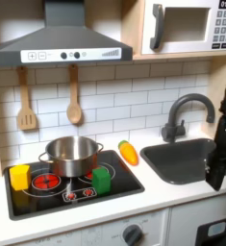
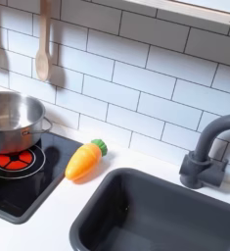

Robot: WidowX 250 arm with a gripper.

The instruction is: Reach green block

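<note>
Green block [image 1: 102,179], steel pot [image 1: 71,154] behind

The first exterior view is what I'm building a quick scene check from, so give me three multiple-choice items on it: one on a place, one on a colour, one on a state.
1. Where does the green block stand?
A. in the sink
B. on the black stovetop's front edge, before the steel pot
C. on the microwave

2. What colour is the block at the stovetop's left edge in the first exterior view?
A. yellow
B. blue
C. white

3. How does the gripper stand to the green block?
A. closed on it
B. touching its top
C. far from it, over the sink at the first exterior view's right

Answers:
1. B, it sits just in front of the steel pot.
2. A, it is plainly yellow.
3. C, the dark arm hangs by the sink, well apart from the block.
</note>
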